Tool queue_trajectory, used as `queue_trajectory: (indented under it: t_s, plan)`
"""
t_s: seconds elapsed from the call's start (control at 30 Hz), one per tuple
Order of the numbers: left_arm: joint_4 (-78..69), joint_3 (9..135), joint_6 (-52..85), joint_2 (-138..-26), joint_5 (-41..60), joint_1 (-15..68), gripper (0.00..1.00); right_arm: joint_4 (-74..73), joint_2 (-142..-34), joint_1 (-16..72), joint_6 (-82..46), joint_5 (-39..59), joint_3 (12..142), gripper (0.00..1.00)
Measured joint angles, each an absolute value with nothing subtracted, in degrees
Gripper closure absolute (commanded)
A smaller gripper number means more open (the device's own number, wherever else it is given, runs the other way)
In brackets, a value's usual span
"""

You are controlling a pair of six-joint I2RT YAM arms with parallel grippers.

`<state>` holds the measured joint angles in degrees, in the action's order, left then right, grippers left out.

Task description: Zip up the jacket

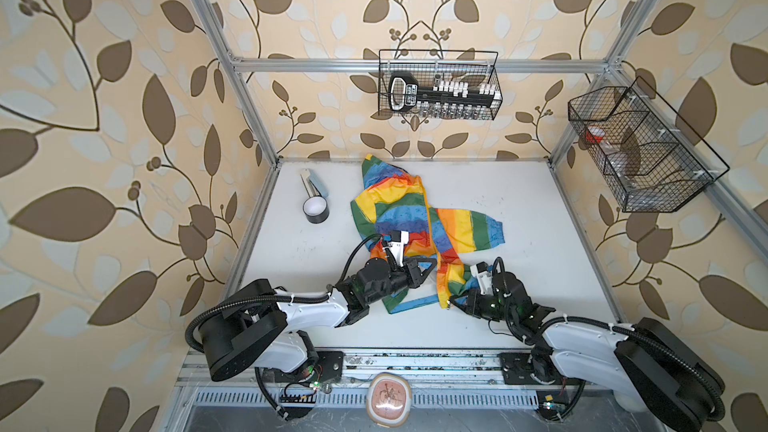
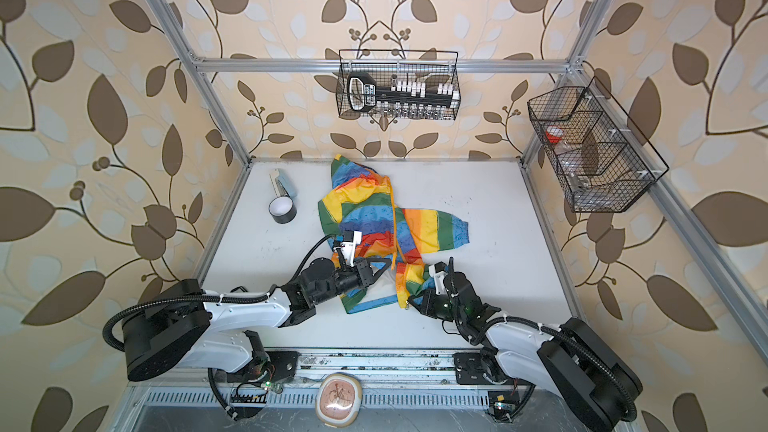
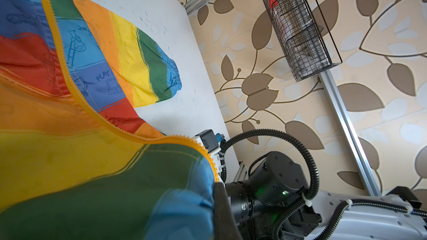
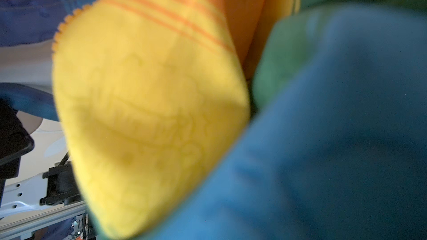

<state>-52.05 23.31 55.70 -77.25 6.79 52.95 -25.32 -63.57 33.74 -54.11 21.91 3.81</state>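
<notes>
White arms (image 1: 316, 311), black joints (image 1: 374, 280), ribbed black cables (image 3: 310, 158), apparently green lights (image 3: 284, 192).

Jacket (image 1: 399, 218) on table (image 1: 540, 251), mid-width, running far to near. Tape roll (image 1: 316, 211) left of jacket, apart. Small object (image 1: 314, 184) just behind roll, toward far-left corner. Left gripper (image 1: 432, 270) on jacket's near part. Right gripper (image 1: 452, 305) at jacket's near-right corner — the two close together. Wire basket (image 1: 436, 51) hangs on far rail, above table's far edge. Second basket (image 1: 665, 197) on right rail.
</notes>
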Motion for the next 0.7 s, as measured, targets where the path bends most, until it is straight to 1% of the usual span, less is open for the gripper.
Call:
queue_trajectory:
  t_s: [0.17,0.27,0.57,0.7]
  plan:
    - [-52.0,23.3,55.7,-77.3,6.8,52.9,1.00,-26.1,-65.1,34.2,-54.0,22.3,3.9,0.76]
    - [-52.0,23.3,55.7,-77.3,6.8,52.9,1.00,-27.4,-66.7,34.5,-54.1,22.5,3.9,0.77]
    - [-51.5,23.3,55.7,-77.2,6.8,52.9,1.00,-32.5,-72.1,35.5,-54.7,23.2,4.5,0.87]
    - [-50.8,23.3,55.7,-77.0,6.7,52.9,1.00,-34.6,-74.0,35.6,-55.4,23.4,4.5,0.95]
